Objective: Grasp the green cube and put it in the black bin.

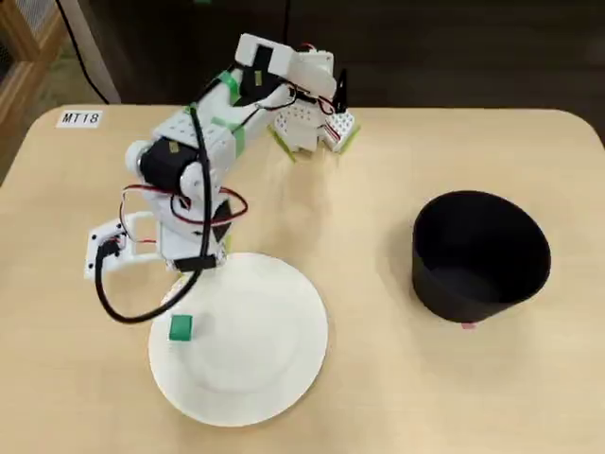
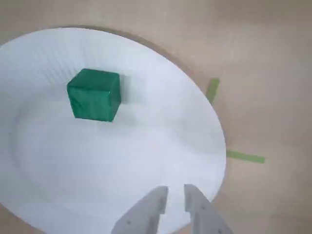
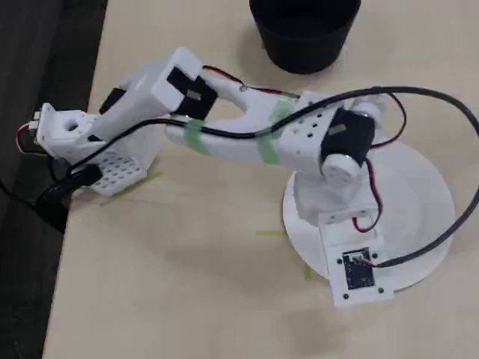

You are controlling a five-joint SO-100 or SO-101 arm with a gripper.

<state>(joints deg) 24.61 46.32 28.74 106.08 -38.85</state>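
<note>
Fingers nearly together, empty, at the wrist view's bottom edge; we see the green cube up-left of them on the white plate, black bin well apart.

Inventory by count — one green cube, one black bin, one white plate, one table. One arm with one gripper — two fingers seen in the wrist view. Green tape strips on the tabletop: two in the wrist view. One label, marked MT18.
</note>
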